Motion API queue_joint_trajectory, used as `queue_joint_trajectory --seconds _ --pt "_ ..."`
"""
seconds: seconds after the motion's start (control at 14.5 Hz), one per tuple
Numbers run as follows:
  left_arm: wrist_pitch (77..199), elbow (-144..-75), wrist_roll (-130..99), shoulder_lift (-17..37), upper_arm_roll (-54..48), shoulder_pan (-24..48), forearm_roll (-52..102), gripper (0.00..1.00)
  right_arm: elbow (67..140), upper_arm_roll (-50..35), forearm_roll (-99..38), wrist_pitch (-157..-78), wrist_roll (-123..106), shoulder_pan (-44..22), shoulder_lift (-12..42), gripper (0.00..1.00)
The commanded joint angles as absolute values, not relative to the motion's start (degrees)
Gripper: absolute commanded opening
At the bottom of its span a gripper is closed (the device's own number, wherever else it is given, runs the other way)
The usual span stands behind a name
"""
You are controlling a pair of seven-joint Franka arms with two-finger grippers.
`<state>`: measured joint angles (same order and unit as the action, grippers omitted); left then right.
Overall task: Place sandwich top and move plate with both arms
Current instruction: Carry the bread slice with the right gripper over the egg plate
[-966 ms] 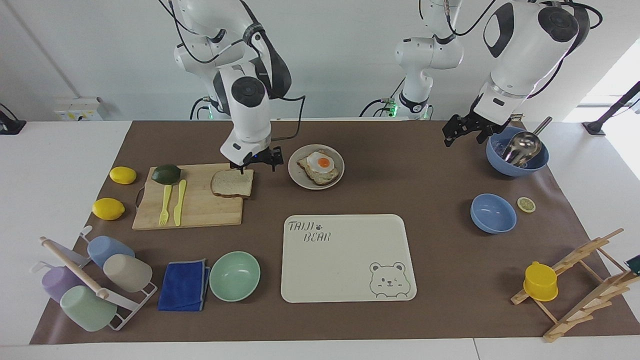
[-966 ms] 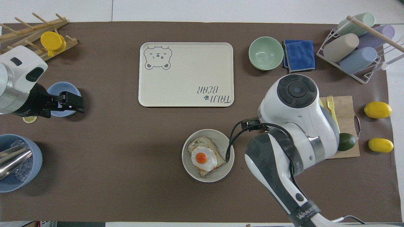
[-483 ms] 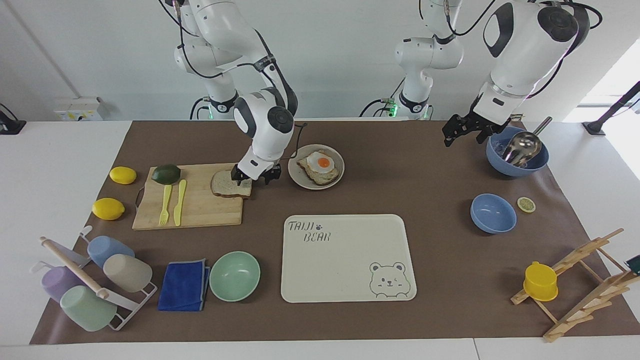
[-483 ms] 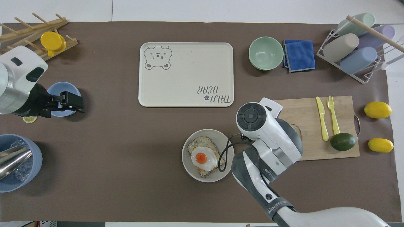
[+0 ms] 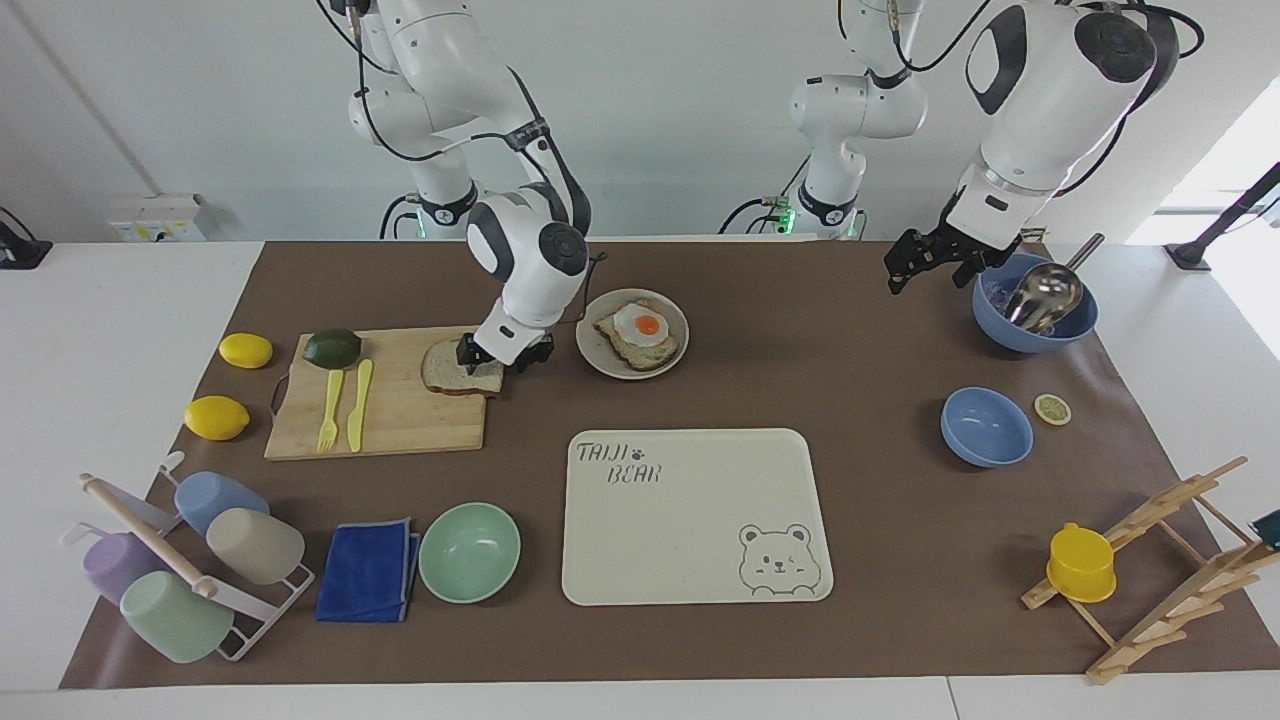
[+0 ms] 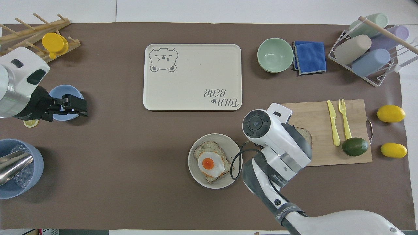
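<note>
The sandwich top is a plain bread slice lying on the wooden cutting board. My right gripper is down at the slice's end nearest the plate, its open fingers on either side of that edge. In the overhead view the right arm hides most of the slice. The plate sits beside the board toward the left arm's end and holds an egg-topped toast; it also shows in the overhead view. My left gripper waits, open and empty, in the air beside the big blue bowl.
A cream bear tray lies farther from the robots than the plate. A mint bowl and blue cloth sit beside it. A yellow fork, knife and avocado are on the board. A small blue bowl sits under the left arm.
My right arm swung toward the plate end of the board and lowered its gripper onto the bread slice's edge. The left arm has not moved.
</note>
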<state>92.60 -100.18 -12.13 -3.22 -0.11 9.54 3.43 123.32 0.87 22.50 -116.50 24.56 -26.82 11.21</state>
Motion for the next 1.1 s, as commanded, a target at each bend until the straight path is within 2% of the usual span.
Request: queue_joint_trajectory --seconds 0.0,0.21,0.34,0.48,0.62,0.76,1.03 --pt "93.4 -101.4 -12.0 -4.4 0.1 9.7 4.0 1.00 124.3 0.8 24.4 -115.8 24.8 -26.6 10.4 0.38" --pt "93.2 -101.4 -11.9 -4.5 0.1 9.8 4.0 1.00 124.3 0.8 24.4 -115.4 24.7 -26.8 10.3 0.00" --pt "93.3 -101.3 -11.9 -4.4 0.1 9.8 4.0 1.00 122.6 0.7 24.3 -113.4 24.6 -27.3 10.5 0.00" --pt "92.9 -101.3 -11.8 -4.5 0.1 9.7 4.0 1.00 117.3 0.4 23.5 -109.1 24.6 -30.3 11.8 0.00" --pt "93.0 -101.3 -11.9 -4.5 0.1 9.7 4.0 1.00 107.0 0.4 20.5 -100.0 24.9 -36.4 13.1 0.00" --pt "93.5 -101.2 -12.0 -4.4 0.1 9.8 4.0 1.00 96.5 0.4 17.2 -94.9 25.3 -40.4 16.4 0.00" --pt "93.5 -101.4 -11.9 -4.4 0.1 9.3 4.0 1.00 94.6 0.0 12.5 -98.6 32.6 -46.3 18.4 0.00"
